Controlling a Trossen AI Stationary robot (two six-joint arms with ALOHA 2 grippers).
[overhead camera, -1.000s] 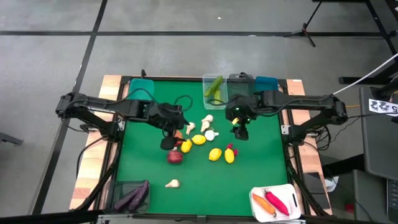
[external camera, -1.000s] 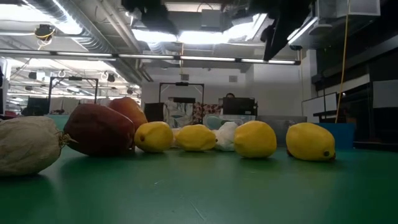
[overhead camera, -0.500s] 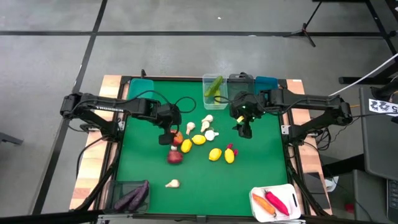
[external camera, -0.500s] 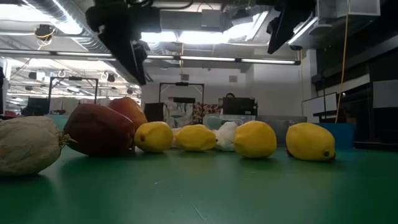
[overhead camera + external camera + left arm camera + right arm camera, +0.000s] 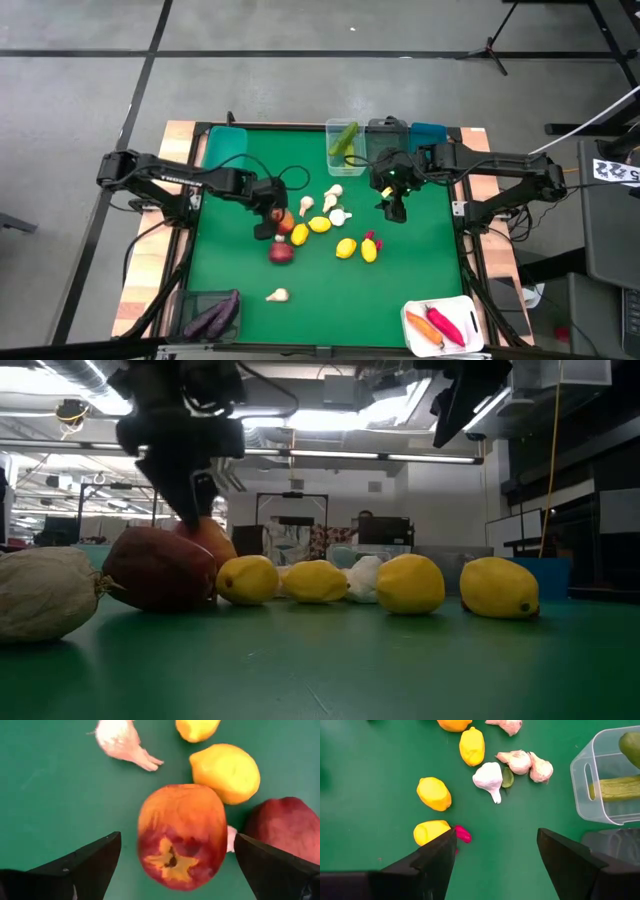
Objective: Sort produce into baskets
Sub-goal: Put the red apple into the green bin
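Loose produce lies mid-table: an orange-red apple (image 5: 286,222), a dark red apple (image 5: 282,253), several lemons (image 5: 346,248) and garlic bulbs (image 5: 339,214). My left gripper (image 5: 177,839) is open and points steeply down over the orange-red apple (image 5: 180,835), one finger on each side, with green table showing between fingers and fruit. In the low view it (image 5: 190,485) hangs just above that apple (image 5: 208,538). My right gripper (image 5: 495,840) hovers open above the table right of the garlic, with nothing between its fingers.
A clear basket (image 5: 345,145) with cucumbers stands at the far edge, between a teal basket (image 5: 228,141) and a dark one (image 5: 386,135). A dark grey basket (image 5: 212,315) with eggplants sits near left. A white basket (image 5: 443,325) with carrot and pepper sits near right.
My left gripper has come down from above onto the orange-red apple's place, rolling its wrist a little, and now straddles the fruit. The produce has not moved.
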